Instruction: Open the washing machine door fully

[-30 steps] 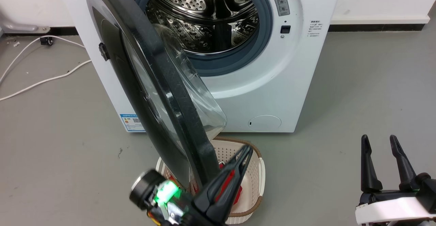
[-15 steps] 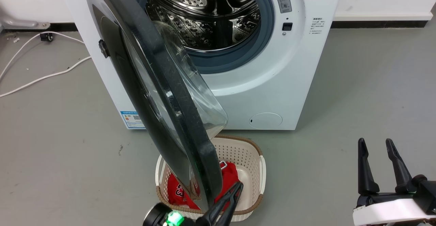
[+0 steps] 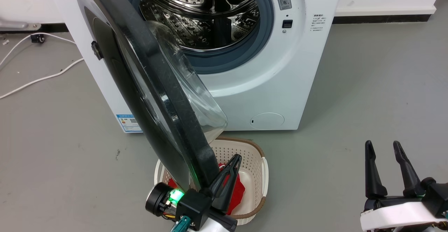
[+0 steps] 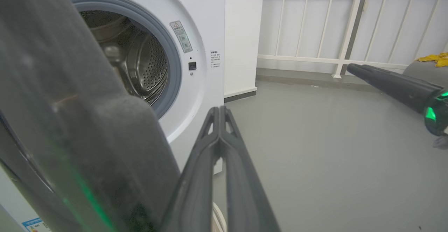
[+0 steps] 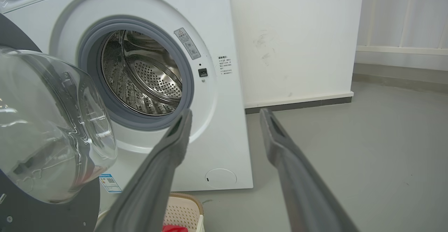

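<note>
The washing machine [image 3: 273, 85] stands ahead with its steel drum [image 3: 199, 11] exposed. The washing machine door [image 3: 154, 85] hangs swung out on its left hinge, edge-on to the head view, its glass bowl [image 3: 196, 95] facing right. My left gripper [image 3: 236, 158] is shut and empty, lying just right of the door's lower rim on its inner side. In the left wrist view the shut fingers [image 4: 219, 109] point past the dark door [image 4: 70, 127] at the machine [image 4: 206, 32]. My right gripper [image 3: 381, 144] is open at the lower right, well clear. The right wrist view has the open gripper [image 5: 225, 112] and the door's bowl [image 5: 52, 120].
A cream laundry basket [image 3: 264, 176] holding a red garment [image 3: 238, 190] sits on the floor under the door's free edge. White cables [image 3: 35, 79] trail over the grey floor at the left. A white railing [image 4: 343, 32] lines the wall to the right of the machine.
The camera has shifted slightly. My left gripper has come down beside the door's lower rim. The door's angle looks unchanged.
</note>
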Available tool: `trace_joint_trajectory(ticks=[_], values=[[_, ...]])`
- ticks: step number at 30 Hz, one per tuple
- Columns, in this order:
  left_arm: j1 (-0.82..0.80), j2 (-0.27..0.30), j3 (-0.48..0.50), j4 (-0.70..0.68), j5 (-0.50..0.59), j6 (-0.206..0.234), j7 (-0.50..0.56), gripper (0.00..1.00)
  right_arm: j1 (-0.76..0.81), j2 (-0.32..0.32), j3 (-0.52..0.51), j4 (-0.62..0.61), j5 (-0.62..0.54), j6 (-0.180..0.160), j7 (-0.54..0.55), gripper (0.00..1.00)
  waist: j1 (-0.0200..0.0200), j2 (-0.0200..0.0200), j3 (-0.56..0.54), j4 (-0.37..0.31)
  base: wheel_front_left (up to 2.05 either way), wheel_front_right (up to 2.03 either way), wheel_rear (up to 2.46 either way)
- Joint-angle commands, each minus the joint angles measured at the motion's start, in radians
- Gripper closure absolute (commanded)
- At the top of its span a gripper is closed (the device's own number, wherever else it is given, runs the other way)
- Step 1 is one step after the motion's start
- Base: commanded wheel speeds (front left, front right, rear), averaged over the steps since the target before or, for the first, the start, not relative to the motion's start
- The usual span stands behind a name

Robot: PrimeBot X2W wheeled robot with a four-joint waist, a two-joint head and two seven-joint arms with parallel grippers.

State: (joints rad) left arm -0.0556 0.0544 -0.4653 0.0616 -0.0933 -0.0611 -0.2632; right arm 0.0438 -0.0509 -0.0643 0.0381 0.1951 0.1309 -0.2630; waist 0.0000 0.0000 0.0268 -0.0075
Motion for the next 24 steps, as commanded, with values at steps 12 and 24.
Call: trace_joint_trajectory(ticks=[12, 24], values=[[-0.041, 0.002, 0.015, 0.067, -0.055, 0.089, -0.002, 1.00, -0.012, 0.002, 0.016, 0.021, 0.026, 0.000, -0.002, 0.00, 0.0000, 0.0000, 0.005, 0.005, 0.00, 0.00, 0.00], [0.064, 0.013, 0.062, -0.003, -0.047, 0.093, -0.001, 1.00, -0.003, 0.002, 0.025, 0.031, 0.039, 0.000, -0.002, 0.00, 0.0000, 0.0000, 0.004, 0.028, 0.00, 0.00, 0.00]])
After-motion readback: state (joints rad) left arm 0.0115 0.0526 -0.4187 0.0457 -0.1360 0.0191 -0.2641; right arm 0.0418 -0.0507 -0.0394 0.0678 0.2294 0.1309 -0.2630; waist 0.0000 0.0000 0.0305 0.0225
